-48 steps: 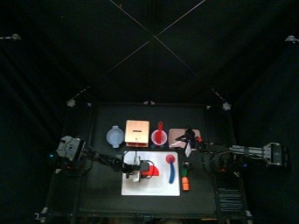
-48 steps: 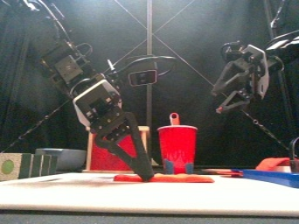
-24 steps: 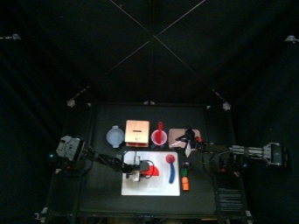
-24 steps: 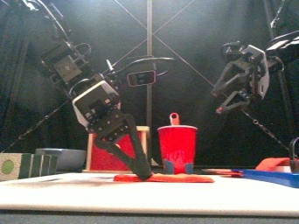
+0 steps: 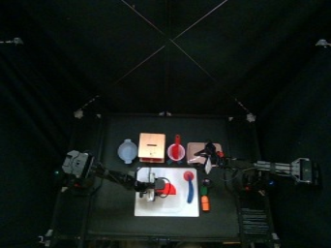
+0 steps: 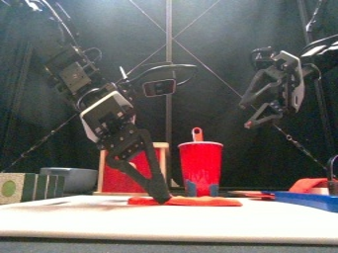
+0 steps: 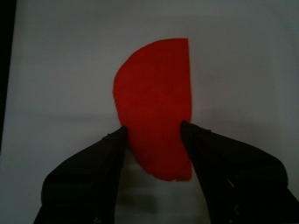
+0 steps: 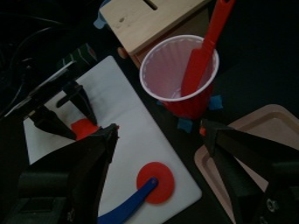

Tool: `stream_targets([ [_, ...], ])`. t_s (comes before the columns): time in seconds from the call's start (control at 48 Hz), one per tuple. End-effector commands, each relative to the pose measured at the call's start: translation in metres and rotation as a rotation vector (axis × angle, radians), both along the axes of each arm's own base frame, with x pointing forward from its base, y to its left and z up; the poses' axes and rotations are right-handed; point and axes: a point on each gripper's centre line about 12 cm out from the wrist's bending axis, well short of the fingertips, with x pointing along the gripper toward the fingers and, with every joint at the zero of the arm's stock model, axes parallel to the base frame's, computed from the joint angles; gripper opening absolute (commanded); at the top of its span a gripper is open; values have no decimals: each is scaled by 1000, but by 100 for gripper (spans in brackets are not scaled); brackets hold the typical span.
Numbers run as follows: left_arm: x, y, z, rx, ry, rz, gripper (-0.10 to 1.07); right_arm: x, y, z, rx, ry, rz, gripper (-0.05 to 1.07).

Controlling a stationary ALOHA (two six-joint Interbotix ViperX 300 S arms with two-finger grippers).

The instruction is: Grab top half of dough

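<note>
Dough (image 7: 156, 105): red half-disc lying flat on the white board (image 7: 70, 87).
Left gripper (image 7: 155, 140): lowered over the dough, jaws wide, one on each side of its end; contact unclear.
Right gripper (image 8: 160, 140): raised, jaws apart, empty, above the pink tray.

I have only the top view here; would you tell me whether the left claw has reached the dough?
Observer: Yes. The left wrist view shows the left claw with its jaws open on either side of one end of the dough.
Operator: Thank you. How does the dough lie?
Observer: It is a red half-disc lying flat on the white board.
Operator: And is the right arm in the way?
Observer: No. In the front view the right claw hangs high above the table, open and empty.
</note>
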Motion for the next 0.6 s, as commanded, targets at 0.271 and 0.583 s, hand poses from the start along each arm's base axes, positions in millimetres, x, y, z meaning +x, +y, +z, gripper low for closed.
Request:
stream_targets([
  [0.271,-5,2,4,9,-4,6,84,1,0,4,0,-14,-1,104],
  [0.583,-4,5,7,37,-12,25,73,1,0,4,0,-14,-1,104],
])
